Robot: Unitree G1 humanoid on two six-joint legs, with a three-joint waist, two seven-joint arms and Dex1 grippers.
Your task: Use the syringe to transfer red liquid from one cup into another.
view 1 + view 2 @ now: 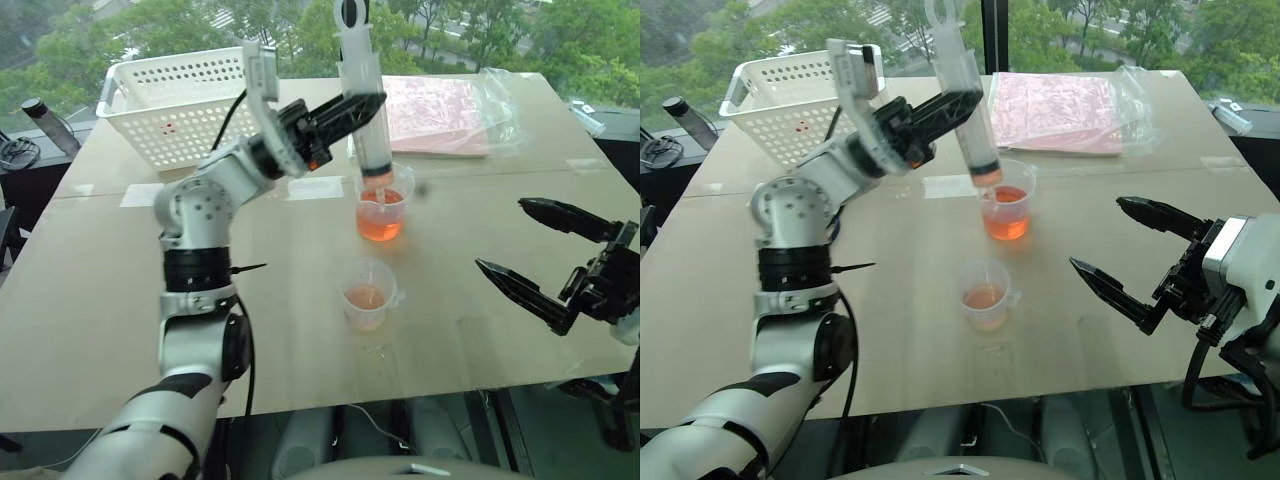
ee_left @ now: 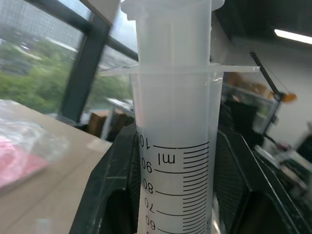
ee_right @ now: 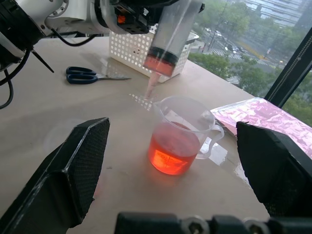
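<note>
2 cups sit on my pale table (image 1: 120, 330): the squat cup (image 1: 367, 293) nearest, holding a little red liquid, then the beaker (image 1: 381, 207), about a third full of red liquid (image 3: 168, 154). My right gripper (image 1: 532, 256) hangs beside them, jaws wide, holding nothing. My left gripper (image 1: 340, 116) clamps the syringe (image 1: 363, 100) upright, tip over the beaker. Farther back lie a white basket (image 1: 165, 100), a pink packet (image 1: 440, 112) and treetops outside. Scissors (image 3: 87, 74) appear from the right wrist; the left wrist reads the barrel's printed graduations.
</note>
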